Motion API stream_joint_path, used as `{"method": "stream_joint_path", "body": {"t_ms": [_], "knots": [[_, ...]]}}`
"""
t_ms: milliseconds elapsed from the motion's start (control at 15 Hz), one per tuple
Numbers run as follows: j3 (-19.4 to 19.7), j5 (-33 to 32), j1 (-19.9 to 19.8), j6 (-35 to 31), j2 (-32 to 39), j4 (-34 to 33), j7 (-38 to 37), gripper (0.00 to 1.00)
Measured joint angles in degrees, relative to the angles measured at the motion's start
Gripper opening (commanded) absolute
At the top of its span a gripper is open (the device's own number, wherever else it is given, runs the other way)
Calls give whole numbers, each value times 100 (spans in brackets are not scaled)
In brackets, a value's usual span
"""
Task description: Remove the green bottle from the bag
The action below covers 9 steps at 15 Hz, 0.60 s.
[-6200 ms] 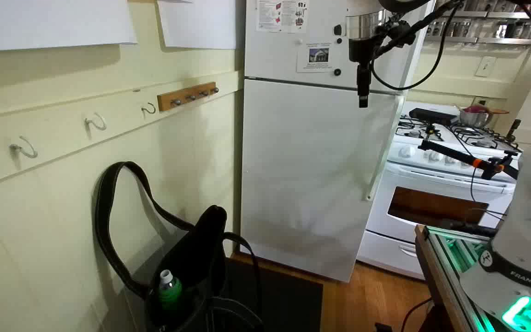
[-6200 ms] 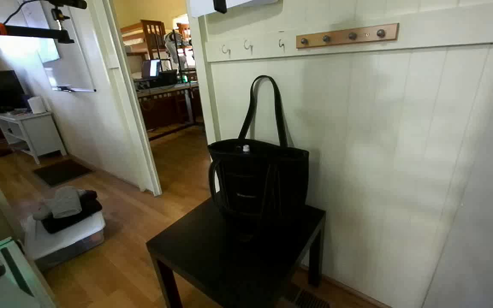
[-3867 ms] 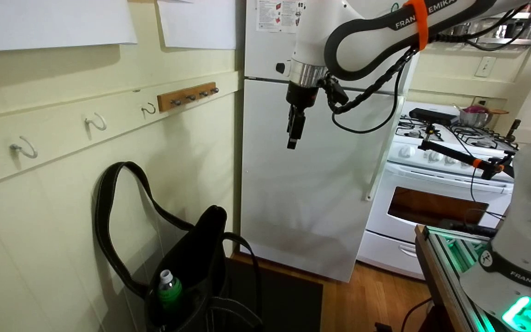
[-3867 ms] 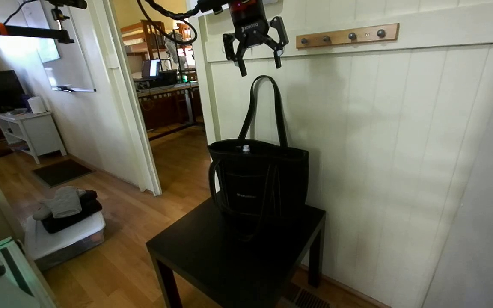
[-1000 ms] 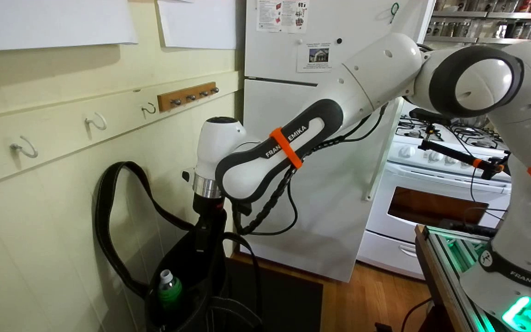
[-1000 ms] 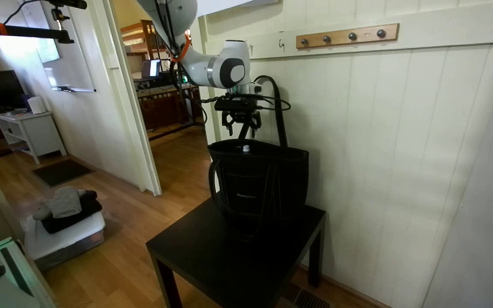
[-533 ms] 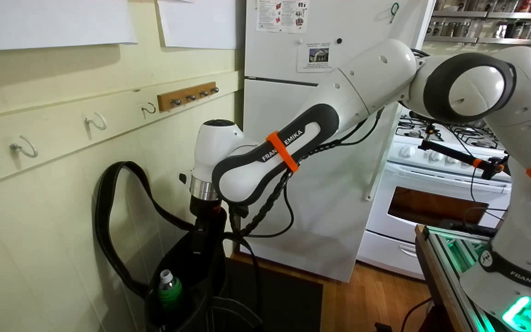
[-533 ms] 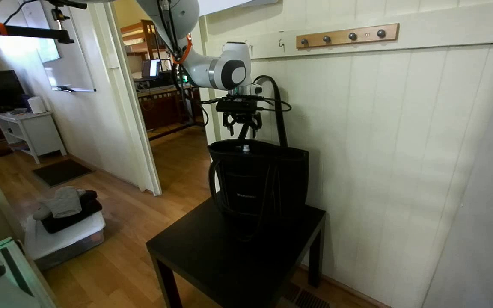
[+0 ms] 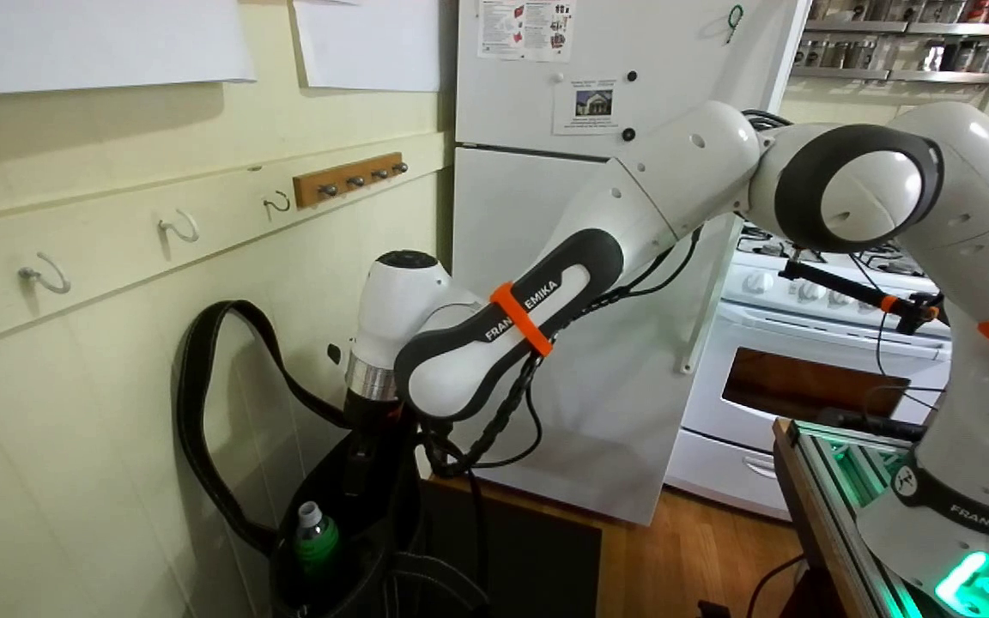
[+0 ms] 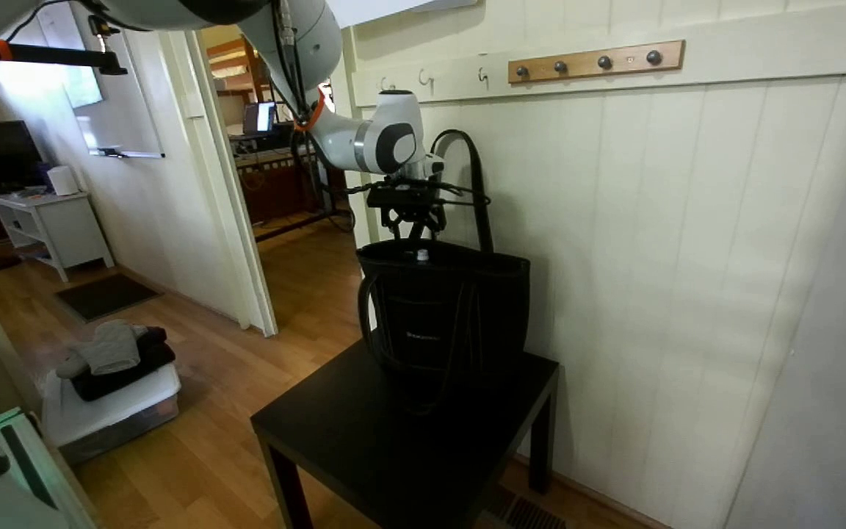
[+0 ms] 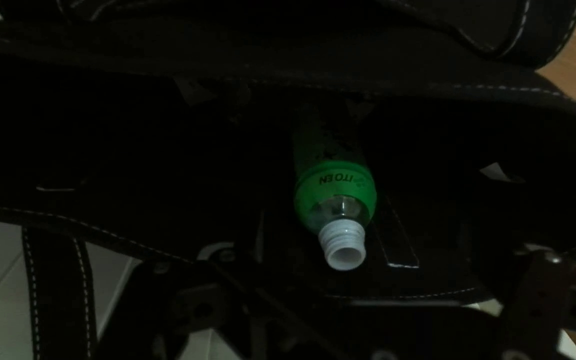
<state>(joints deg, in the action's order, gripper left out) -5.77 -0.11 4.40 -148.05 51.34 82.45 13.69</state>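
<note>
The green bottle (image 9: 317,541) stands inside the black bag (image 10: 449,316), its white threaded neck uppermost. Only its white top (image 10: 422,255) shows above the bag's rim in an exterior view. In the wrist view the bottle (image 11: 336,192) leans within the bag's mouth, its open neck pointing toward the camera. My gripper (image 9: 361,476) points down at the bag's opening, above and to one side of the bottle. In the wrist view the gripper (image 11: 363,237) is open, with its dark fingers apart on either side of the neck and not touching it. The fingertips are dim against the bag's interior.
The bag stands on a black table (image 10: 364,433) against the wall. Its long strap (image 9: 194,412) loops up beside my wrist. Wall hooks (image 9: 177,227) and a wooden peg rail (image 9: 348,178) are above. A white refrigerator (image 9: 563,369) stands behind the arm.
The arm has come from in front of the refrigerator to the bag. Over the last half second the gripper has lowered farther toward the opening. The bottle and bag have not moved.
</note>
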Motion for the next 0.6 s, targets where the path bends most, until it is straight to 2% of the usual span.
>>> {"method": "stream_joint_path", "body": {"t_ms": [333,600], "knots": [[-36,0,91,-804,452,-165,-136,100],[-52,0,115,-1143,757,-410,-166,100]]}}
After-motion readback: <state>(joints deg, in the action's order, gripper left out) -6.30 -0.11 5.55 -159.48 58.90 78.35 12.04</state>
